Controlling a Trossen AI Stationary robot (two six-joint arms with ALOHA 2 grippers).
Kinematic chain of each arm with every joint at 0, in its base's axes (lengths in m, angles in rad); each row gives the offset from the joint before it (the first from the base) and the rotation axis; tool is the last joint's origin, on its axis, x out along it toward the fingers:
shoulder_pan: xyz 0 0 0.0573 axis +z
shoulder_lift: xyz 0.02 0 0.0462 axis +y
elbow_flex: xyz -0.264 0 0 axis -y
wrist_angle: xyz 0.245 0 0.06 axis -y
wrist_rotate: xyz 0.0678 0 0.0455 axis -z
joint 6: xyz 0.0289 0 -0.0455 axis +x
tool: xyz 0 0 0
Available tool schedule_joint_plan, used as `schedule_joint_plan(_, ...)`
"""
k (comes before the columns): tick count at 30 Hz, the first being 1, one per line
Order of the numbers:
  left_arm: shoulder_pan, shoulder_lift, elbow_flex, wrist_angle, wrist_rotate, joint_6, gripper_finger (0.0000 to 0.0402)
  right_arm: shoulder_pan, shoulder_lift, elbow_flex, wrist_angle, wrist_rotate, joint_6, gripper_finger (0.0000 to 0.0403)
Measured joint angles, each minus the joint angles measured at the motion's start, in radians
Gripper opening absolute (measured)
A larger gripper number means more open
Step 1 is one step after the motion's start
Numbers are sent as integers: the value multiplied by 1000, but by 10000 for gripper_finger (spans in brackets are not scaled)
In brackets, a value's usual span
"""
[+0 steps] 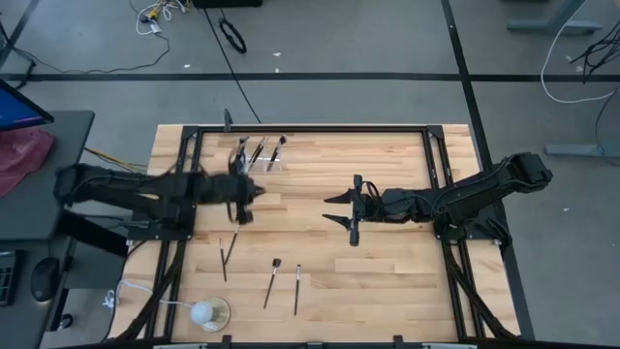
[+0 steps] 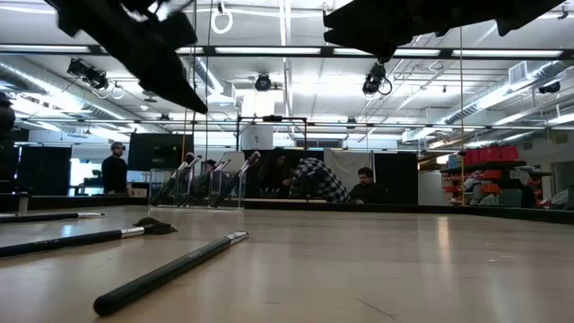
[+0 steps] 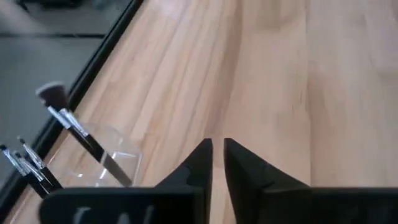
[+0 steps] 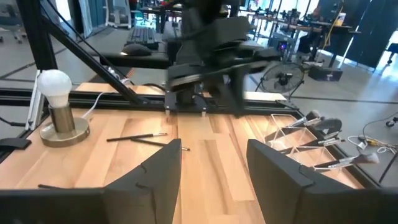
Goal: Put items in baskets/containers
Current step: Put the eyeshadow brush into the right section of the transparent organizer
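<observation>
Left claw point(image 3: 217, 163) hovers over desk point(image 1: 387, 281) just beside clear holder point(image 1: 260, 158), fingers nearly together, narrow gap, gripping nothing. Right claw point(image 4: 213, 163) waits mid-desk, fingers wide, empty. Several brushes stand tilted in holder at desk's far edge. Four more brushes point(image 1: 272, 282) lie loose on near half of desk. White bulb on round base point(image 1: 205, 312) sits at near left corner.

Both arms point(image 1: 145, 189) are matte black, built of chunky jointed segments (the right arm point(image 1: 484, 189) has a bulkier rounded housing at its shoulder end). Each ends in 2 flat, wedge-shaped black fingers point(image 4: 155, 174) with angular tips, plain and unmarked.
</observation>
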Motion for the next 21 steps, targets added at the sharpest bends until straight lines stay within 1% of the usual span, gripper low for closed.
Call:
schedule_joint_plan(2,-134,9,0,-33,-151,-37,27,0,0,0,0,0,-2,185)
schedule_joint_plan(4,-243,8,-1,-68,-288,-105,14,0,0,0,-1,0,-2,185)
schedule_joint_plan(6,-324,8,0,-105,-367,-204,6,0,0,0,-9,-1,-3,185)
schedule_joint_plan(9,-404,8,0,-145,-372,-357,5,0,0,0,-16,-2,-3,185)
schedule_joint_plan(12,-443,8,0,-155,-276,-467,17,0,0,0,-17,-2,-3,185)
schedule_joint_plan(13,-445,10,0,-142,-234,-471,22,0,0,0,-17,-2,-3,185)
schedule_joint_plan(15,-440,16,-1,-121,-158,-423,30,-1,0,0,-17,-2,-3,185)
schedule_joint_plan(17,-433,16,-1,-74,-129,-312,36,-1,0,0,-17,-2,-2,185)
schedule_joint_plan(19,-419,16,-1,14,-153,-218,40,0,0,0,-17,-3,9,185)
schedule_joint_plan(21,-400,16,-1,92,-228,-218,45,0,0,0,-21,-3,28,185)
